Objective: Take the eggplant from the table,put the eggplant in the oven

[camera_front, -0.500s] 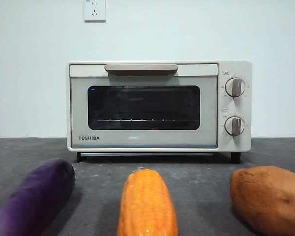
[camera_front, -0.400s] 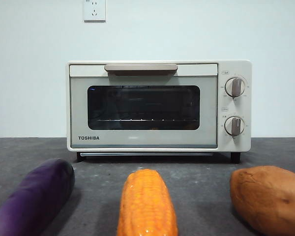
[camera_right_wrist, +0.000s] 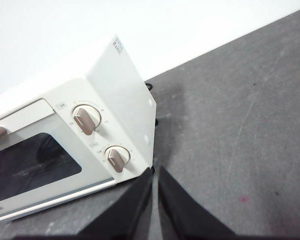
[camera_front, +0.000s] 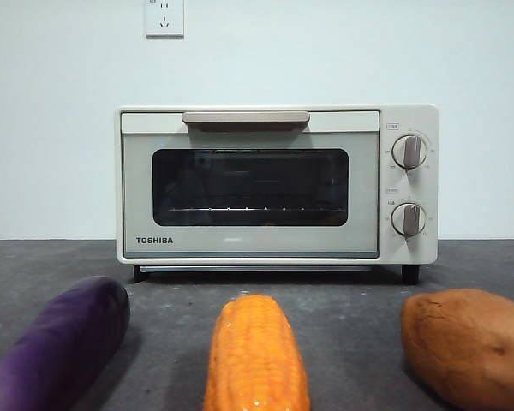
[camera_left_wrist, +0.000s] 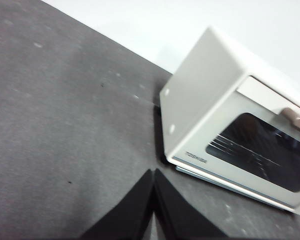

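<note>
The flat dark grey matte table (camera_front: 343,295) spreads across the scene, meeting a plain white wall behind. On it, toward the back, stands the cream-white boxy Toshiba toaster oven (camera_front: 277,184), its door shut, with a dark glass window, a beige bar handle (camera_front: 246,117) along the top of the door and two round knobs (camera_front: 409,151) stacked on its right side; a wire rack shows dimly through the glass.

Three vegetables lie in a row in front of the oven, well apart from it and from one another. The brown-orange lumpy sweet potato (camera_front: 469,347) sits at the right. The long, smooth, glossy dark purple eggplant (camera_front: 62,347) lies on the table at the left, angled toward the near left corner, its near end cut off by the picture's edge. The orange-yellow corn cob (camera_front: 256,355) lies between them, pointing toward the oven.

The left gripper (camera_left_wrist: 153,176) hangs above bare table beside the oven's left side, its two black jaws pressed together and holding nothing. The right gripper (camera_right_wrist: 155,173) hangs near the oven's knob side, its jaws nearly together with a thin gap, also empty.

A white wall socket (camera_front: 164,17) sits high on the wall.
</note>
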